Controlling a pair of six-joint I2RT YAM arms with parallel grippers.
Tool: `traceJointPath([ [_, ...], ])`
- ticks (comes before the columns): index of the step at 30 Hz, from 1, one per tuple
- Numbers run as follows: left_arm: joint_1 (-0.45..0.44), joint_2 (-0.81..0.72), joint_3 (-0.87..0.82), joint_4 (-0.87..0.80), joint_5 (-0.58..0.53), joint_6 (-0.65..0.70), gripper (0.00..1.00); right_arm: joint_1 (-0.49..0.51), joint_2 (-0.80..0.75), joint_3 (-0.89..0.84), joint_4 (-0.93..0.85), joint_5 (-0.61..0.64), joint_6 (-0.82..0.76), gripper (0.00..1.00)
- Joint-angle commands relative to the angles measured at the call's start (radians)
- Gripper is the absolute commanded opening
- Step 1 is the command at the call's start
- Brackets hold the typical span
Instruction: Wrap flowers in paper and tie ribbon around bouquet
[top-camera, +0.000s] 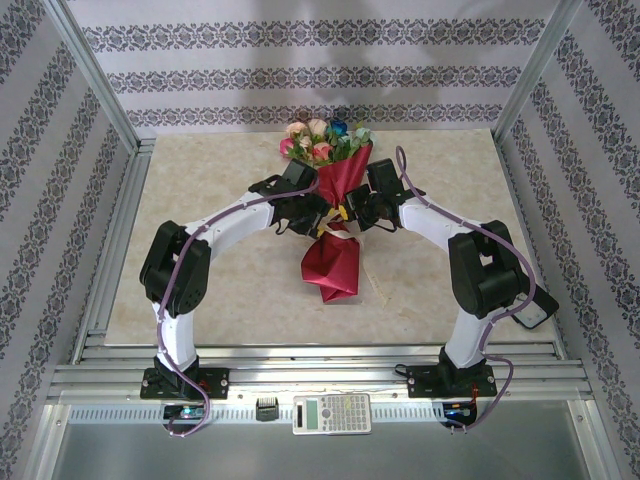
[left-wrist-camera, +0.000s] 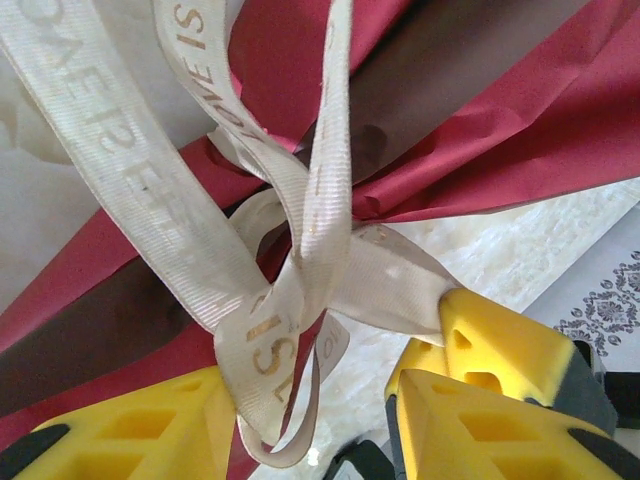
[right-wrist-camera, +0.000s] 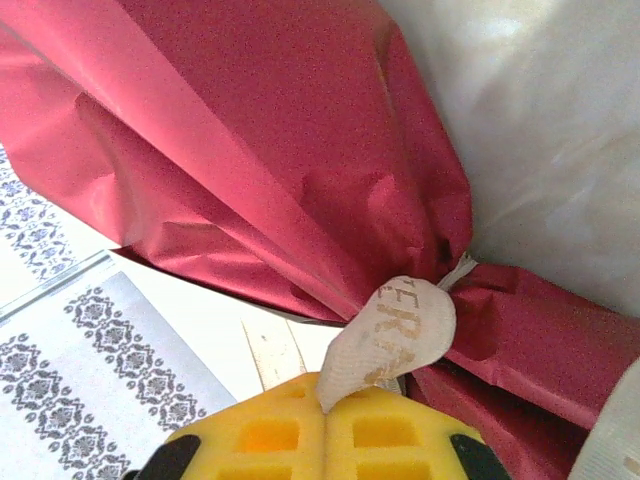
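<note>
From above, the bouquet (top-camera: 342, 180) lies mid-table (top-camera: 220, 290), its flowers (top-camera: 320, 138) toward the far edge. At my left wrist, my left gripper (left-wrist-camera: 310, 425) stands apart beneath the knotted ribbon (left-wrist-camera: 300, 250). At my right wrist, my right gripper (right-wrist-camera: 325, 415) is clamped on a ribbon end, just beside the red paper (right-wrist-camera: 300, 150).

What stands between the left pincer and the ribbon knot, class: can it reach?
Probably yes. The left pincer is open, the ribbon knot sits just ahead of its fingers, nothing between; the right pincer grips a ribbon end.
</note>
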Motion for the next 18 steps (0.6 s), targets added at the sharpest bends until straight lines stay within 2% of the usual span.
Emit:
traceJointPath([
  [1, -0.005, -0.018, -0.012, 0.016, 0.023, -0.035, 0.44, -0.004, -0.022, -0.016, 0.021, -0.014, 0.020, 0.00],
  [6, -0.004, -0.014, -0.058, 0.098, 0.011, -0.099, 0.42, -0.004, -0.021, -0.028, 0.042, -0.026, 0.035, 0.00],
  [12, 0.006, 0.006, -0.023, 0.140, -0.026, -0.152, 0.47, -0.002, -0.030, -0.070, 0.087, -0.043, 0.071, 0.00],
  [18, 0.007, 0.025, -0.011, 0.152, -0.016, -0.179, 0.49, -0.003, -0.044, -0.095, 0.108, -0.048, 0.084, 0.00],
])
